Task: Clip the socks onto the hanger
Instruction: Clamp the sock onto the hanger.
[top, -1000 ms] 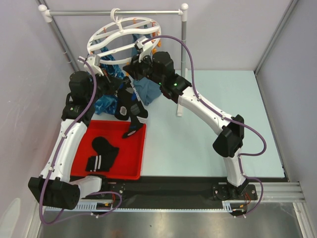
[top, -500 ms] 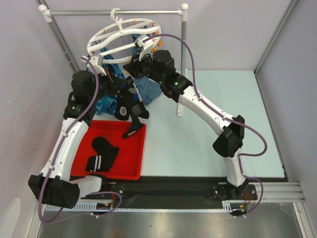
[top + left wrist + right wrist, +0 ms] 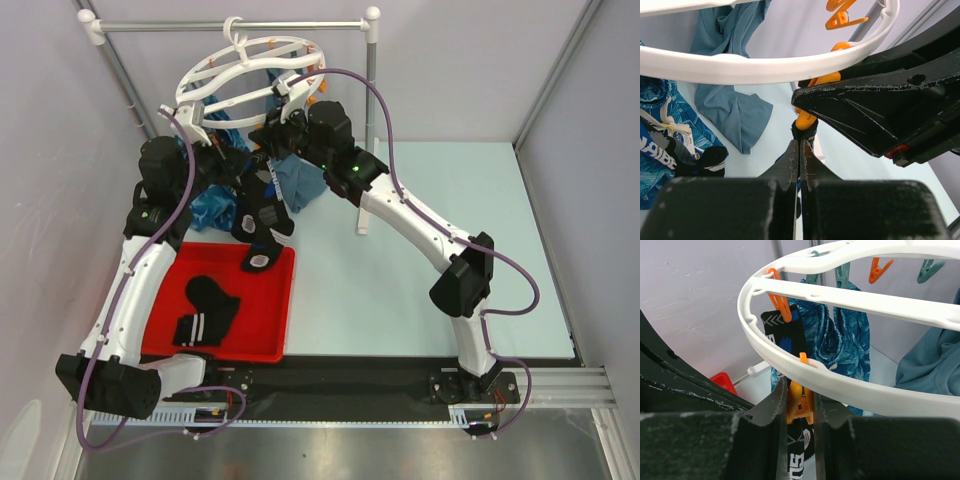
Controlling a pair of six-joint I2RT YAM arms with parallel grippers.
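Our right tool (image 3: 799, 396) squeezes an orange clip (image 3: 798, 411) under the hanger (image 3: 850, 387) rim. Our left tool (image 3: 800, 144), pressed together, pinches a sock (image 3: 805, 132) cuff just below that clip. We judge this the insertion step. Next, the cuff must go between the clip's jaws before we release.

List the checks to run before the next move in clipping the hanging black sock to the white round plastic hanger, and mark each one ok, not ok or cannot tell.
1. The right gripper pinches an orange plastic clip on the white round plastic hanger: ok.
2. The left gripper is shut on the black sock with white lettering: ok.
3. Sock cuff seated inside that clip: cannot tell, the fingers hide it.
4. Sock toe free of the red plastic tray: cannot tell from above.
5. Hanger hook over the grey metal rail: ok.
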